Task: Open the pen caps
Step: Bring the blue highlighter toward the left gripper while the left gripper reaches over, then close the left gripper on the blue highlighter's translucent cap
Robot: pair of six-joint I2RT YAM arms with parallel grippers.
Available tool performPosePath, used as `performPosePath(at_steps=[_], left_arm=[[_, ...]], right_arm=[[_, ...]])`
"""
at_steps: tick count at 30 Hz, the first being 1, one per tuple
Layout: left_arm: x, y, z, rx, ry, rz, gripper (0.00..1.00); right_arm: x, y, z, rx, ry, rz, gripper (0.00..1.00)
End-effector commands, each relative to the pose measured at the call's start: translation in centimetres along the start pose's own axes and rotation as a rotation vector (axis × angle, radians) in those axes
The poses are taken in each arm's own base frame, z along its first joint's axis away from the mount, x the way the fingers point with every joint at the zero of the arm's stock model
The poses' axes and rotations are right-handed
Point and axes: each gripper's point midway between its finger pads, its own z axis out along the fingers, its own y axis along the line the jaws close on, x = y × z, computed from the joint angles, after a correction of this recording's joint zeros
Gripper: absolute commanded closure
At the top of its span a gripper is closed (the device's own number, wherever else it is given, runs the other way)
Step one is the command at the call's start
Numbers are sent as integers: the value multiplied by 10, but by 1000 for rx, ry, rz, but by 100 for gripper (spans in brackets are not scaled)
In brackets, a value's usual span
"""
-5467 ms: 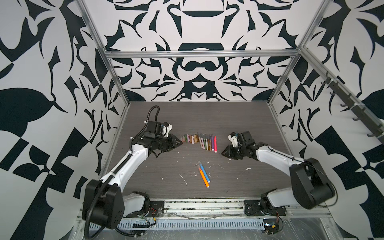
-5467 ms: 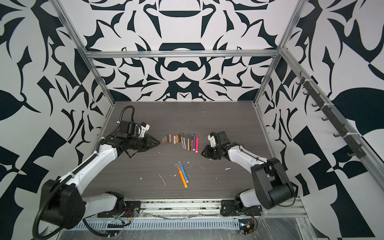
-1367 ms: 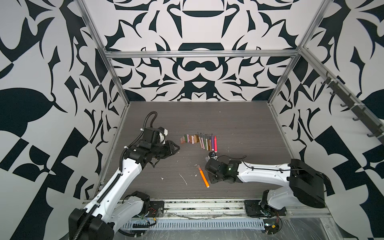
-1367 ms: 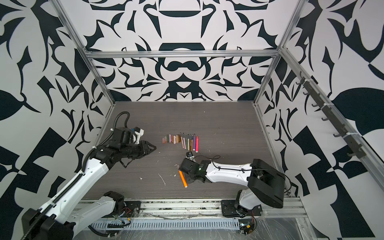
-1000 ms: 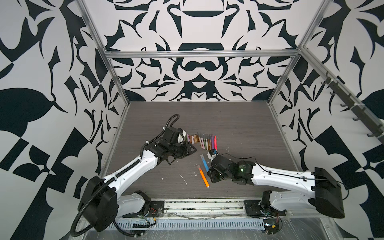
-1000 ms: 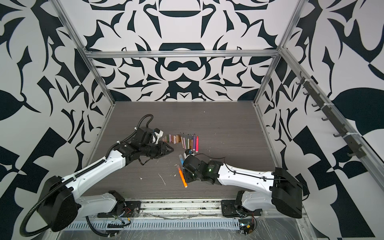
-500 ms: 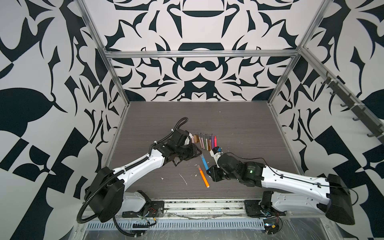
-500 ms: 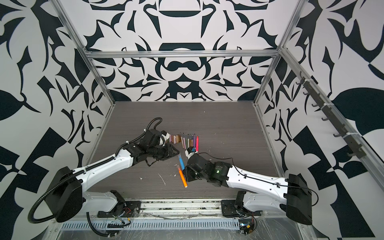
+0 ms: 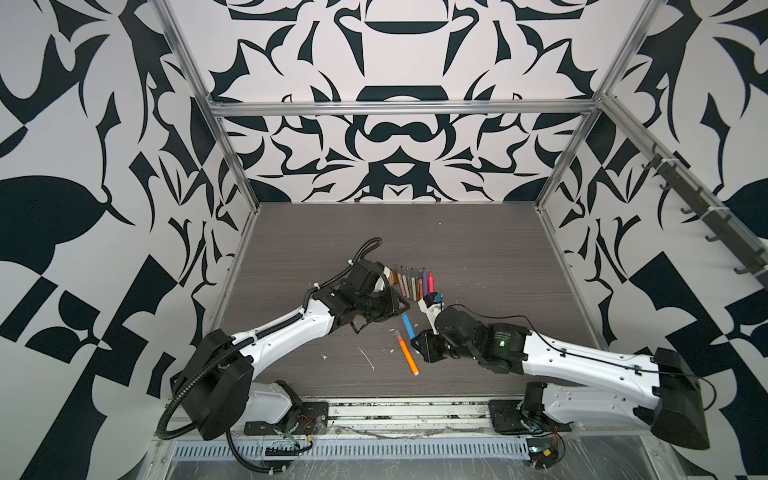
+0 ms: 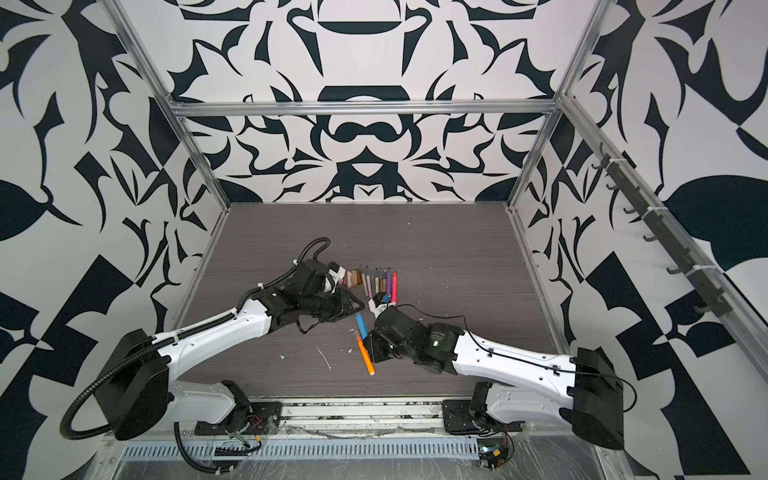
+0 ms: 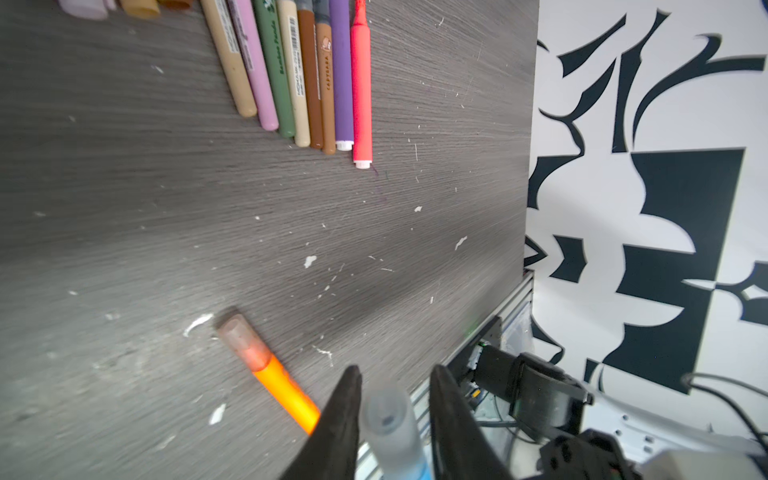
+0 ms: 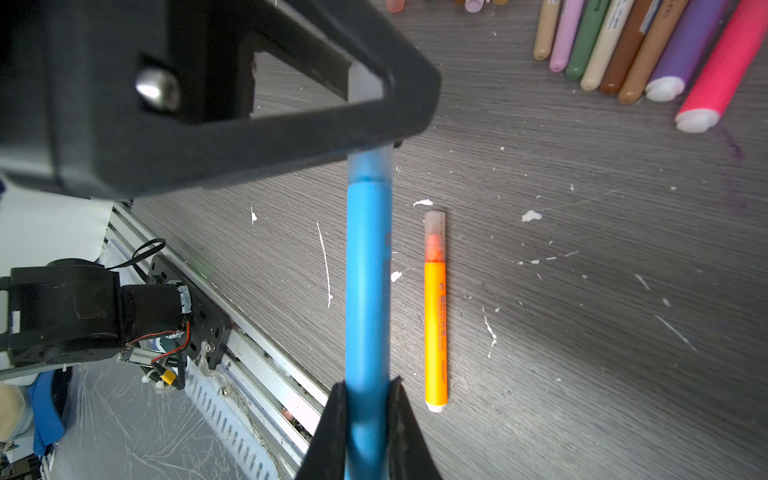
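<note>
My right gripper (image 12: 365, 384) is shut on the lower end of a blue pen (image 12: 368, 270), held well above the table and seen in both top views (image 9: 408, 326) (image 10: 360, 325). Its frosted clear pen cap (image 11: 388, 411) sits between the fingers of my left gripper (image 11: 392, 372). The jaws flank the cap with a gap on one side. In a top view the left gripper (image 9: 405, 307) meets the pen's far end and the right gripper (image 9: 417, 341) its near end. An orange pen (image 12: 435, 324) with its cap (image 11: 243, 340) on lies beside them.
A row of several uncapped pens (image 9: 415, 284) (image 11: 299, 75) lies behind the grippers, with loose pen caps (image 10: 353, 277) at its left end, partly behind my left wrist. White flecks dot the grey table (image 9: 478, 257). The front rail (image 12: 266, 361) runs close below the pen.
The right gripper picked the blue pen off the table and raised it. My left arm swung right to the pen's capped end, and its jaws are starting to close around the cap.
</note>
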Motion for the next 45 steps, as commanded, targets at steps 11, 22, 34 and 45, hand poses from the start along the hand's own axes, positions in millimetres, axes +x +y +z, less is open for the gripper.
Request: performPosePath(at_steps=[11, 22, 34, 45], left_arm=[[-4, -20, -2, 54, -1, 19, 100], [1, -33, 0, 120, 25, 29, 100], [5, -45, -4, 156, 27, 48, 100], [-1, -57, -11, 173, 12, 77, 100]], right_arm=[[-24, 3, -22, 12, -120, 10, 69], [-29, 2, -15, 35, -115, 9, 68], [-37, -3, -12, 30, -125, 45, 66], [-30, -11, -8, 23, -104, 69, 100]])
